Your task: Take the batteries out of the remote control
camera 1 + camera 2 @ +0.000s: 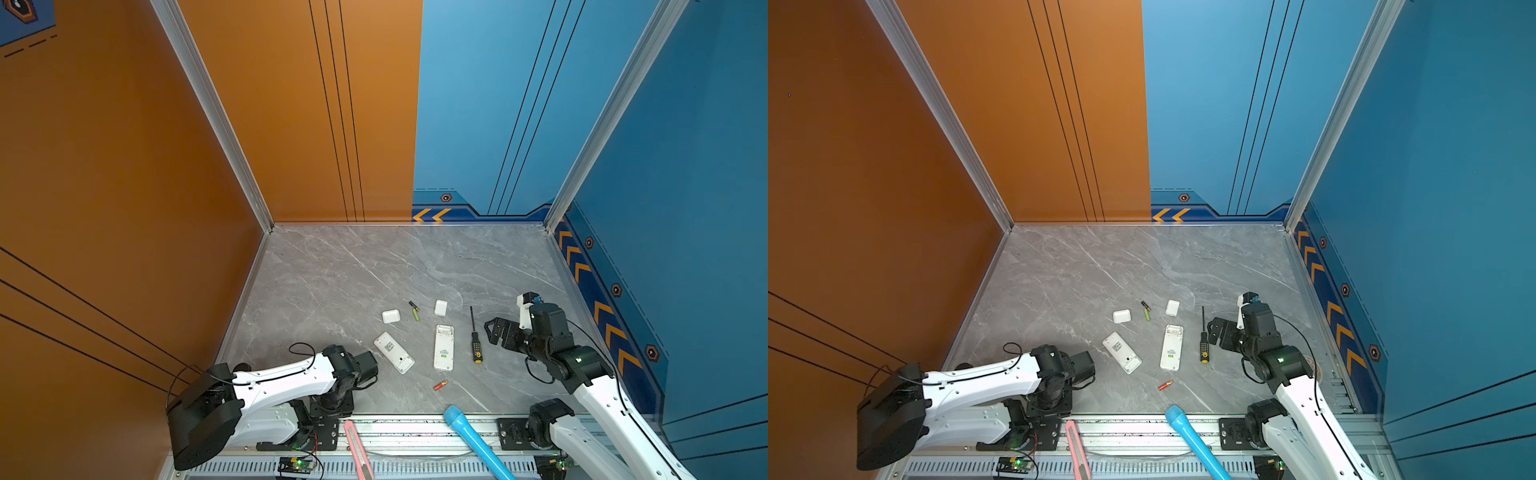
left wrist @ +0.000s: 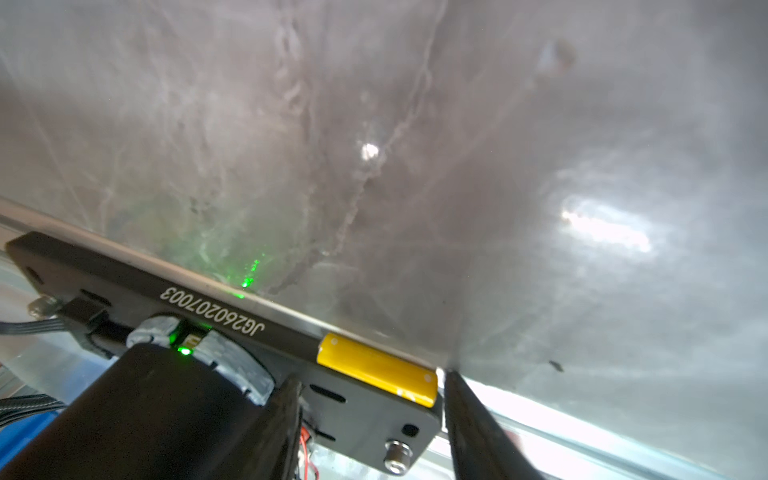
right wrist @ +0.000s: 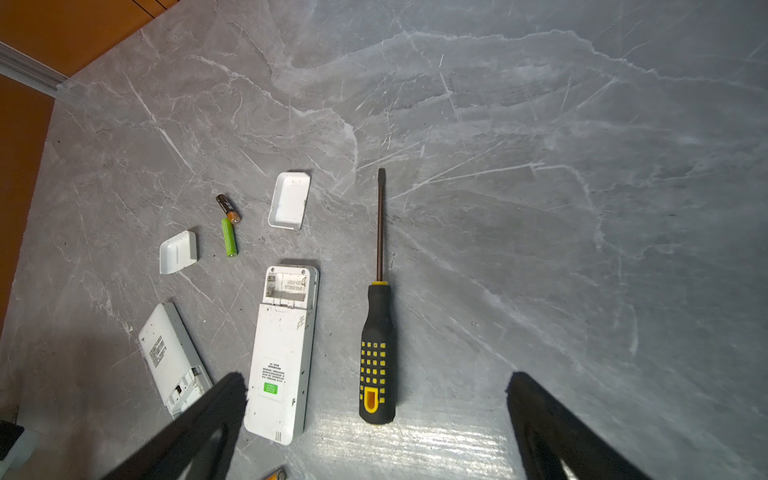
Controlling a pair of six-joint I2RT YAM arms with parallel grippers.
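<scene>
In both top views the right gripper hangs over the marble table with its jaws spread wide and holding nothing. The screwdriver lies just beside it. Farther out from it come the straight remote and then the slanted remote. The green battery and the black battery lie tip to tip between two white battery covers. The red-orange battery lies alone, well apart from the right gripper. The left arm is folded over its own base and hides its gripper.

In the left wrist view the left gripper shows two dark fingers standing partly apart. The yellow battery lies lengthwise between them on the black base plate. One fingertip seems to meet the battery's end, but I cannot tell whether the jaws actually clamp it.

In the right wrist view the right gripper is wide open above the screwdriver handle. The straight remote lies next to it with its battery bay uncovered. Past that are the slanted remote, the green battery, the black battery and the two covers.
</scene>
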